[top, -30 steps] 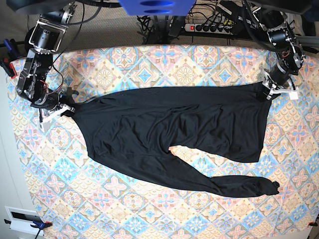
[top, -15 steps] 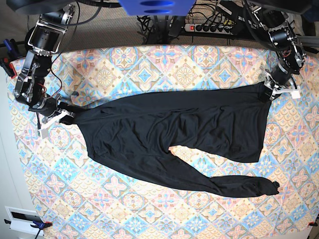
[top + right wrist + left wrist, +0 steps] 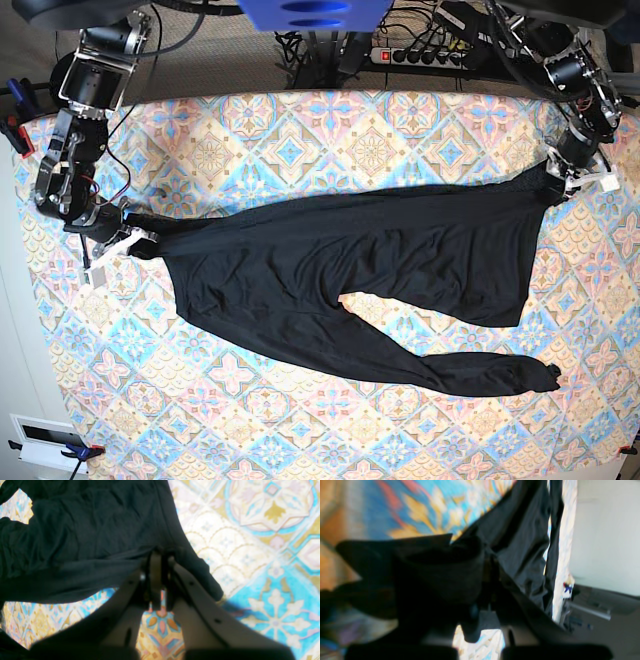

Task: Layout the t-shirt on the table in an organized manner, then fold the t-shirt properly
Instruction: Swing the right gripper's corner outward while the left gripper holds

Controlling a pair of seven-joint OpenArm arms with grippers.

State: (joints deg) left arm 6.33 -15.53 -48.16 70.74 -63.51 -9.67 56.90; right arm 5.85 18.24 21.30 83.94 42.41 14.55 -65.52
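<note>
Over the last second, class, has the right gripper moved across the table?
Yes. The right gripper, shut on the t-shirt, drifted a little toward the table's middle.

Base view: mounted high, looks straight down on the whole table [image 3: 300, 420], far enough to take in both arms. Right wrist view: sits just behind the right gripper [image 3: 160, 562], looks along its fingers, very close to the tabletop. Left wrist view: same placement behind the left gripper [image 3: 490, 567], close, blurred, tilted, room beyond the table edge. All three share the t-shirt [image 3: 350, 260] and patterned cloth.
</note>
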